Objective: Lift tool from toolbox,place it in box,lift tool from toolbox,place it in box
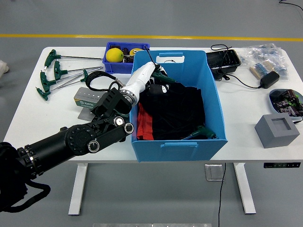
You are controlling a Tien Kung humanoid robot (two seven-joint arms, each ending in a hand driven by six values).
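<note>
The big blue box [179, 144] stands mid-table with black cloth [173, 111] and red cloth [144, 124] inside, and one green-handled tool [202, 133] lies in its front right corner. My left arm crosses the box's left wall. Its white hand [156, 81] hangs inside the back left corner, curled around a second green-handled tool [167, 78] just above the black cloth. Behind the box's left corner sits the small blue tool bin [110, 66], holding a yellow round thing [114, 55]. My right arm is out of sight.
Several green T-handle keys [57, 75] lie at the far left, with a grey-green case [86, 100] near my forearm. To the right are a black tray [222, 59], a power adapter [268, 79], a plastic bag [265, 56], a parts tray [286, 100] and a grey block [277, 130].
</note>
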